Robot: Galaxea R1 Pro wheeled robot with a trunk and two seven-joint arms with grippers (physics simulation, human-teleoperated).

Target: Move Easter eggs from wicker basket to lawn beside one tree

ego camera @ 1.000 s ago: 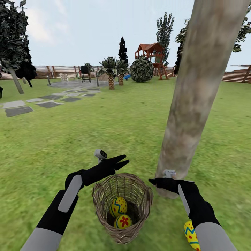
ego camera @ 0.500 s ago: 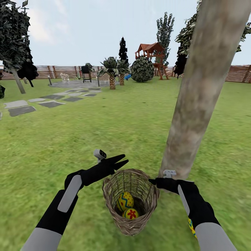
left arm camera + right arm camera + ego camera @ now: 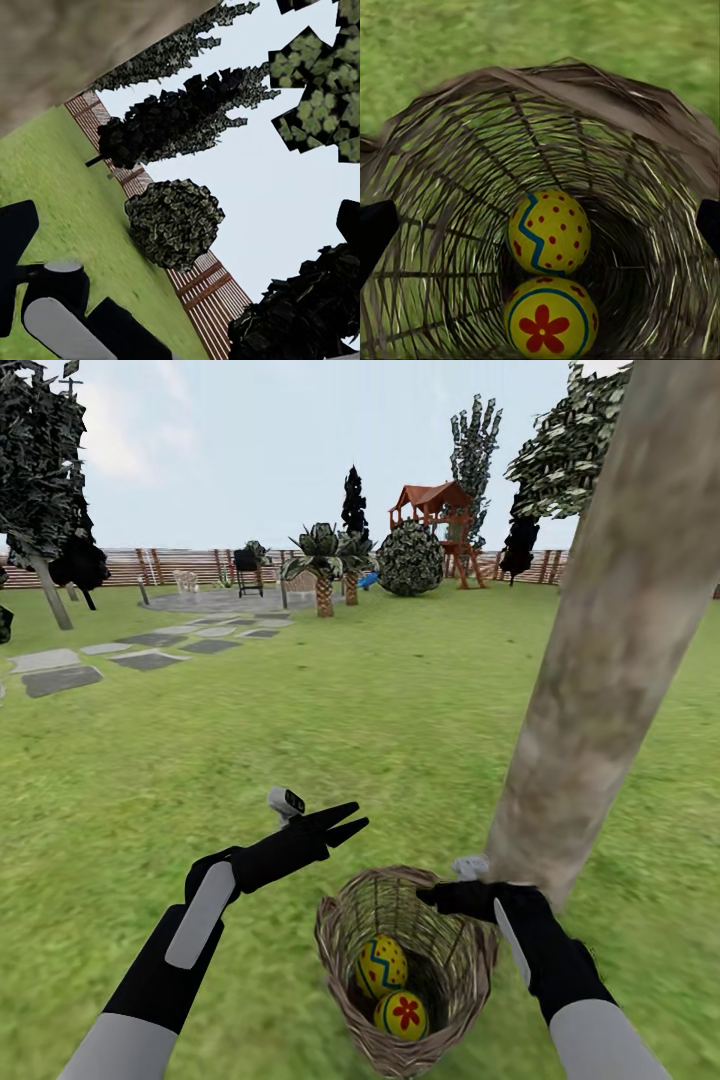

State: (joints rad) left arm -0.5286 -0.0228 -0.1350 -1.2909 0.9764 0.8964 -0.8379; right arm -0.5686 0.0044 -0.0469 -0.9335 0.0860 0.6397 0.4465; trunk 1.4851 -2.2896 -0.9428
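Note:
The wicker basket (image 3: pixel 440 970) stands on the lawn (image 3: pixel 300 740) at the foot of the thick pale tree (image 3: pixel 615 660), close to or touching the trunk. Two yellow eggs lie in it: one with a blue zigzag and red dots (image 3: pixel 381 966) (image 3: pixel 549 230), and one with a red flower (image 3: pixel 402 1015) (image 3: pixel 549 326). My right gripper (image 3: pixel 436 896) hangs open over the basket's far rim, its fingertips (image 3: pixel 375 234) spread wide either side of the mouth. My left gripper (image 3: pixel 348 824) is open and empty, above the grass left of the basket. The third egg is hidden.
Grey stepping stones (image 3: pixel 60 670) run to a paved circle at the far left. Short palms (image 3: pixel 322 565), a round bush (image 3: pixel 407 558), a wooden play tower (image 3: pixel 438 520) and a fence (image 3: pixel 150 565) stand far back. Open grass stretches ahead and to the left.
The view has shifted, so trunk and basket sit further right and lower in the picture. My right gripper now hangs over the basket's mouth. The egg beside my right forearm has left view.

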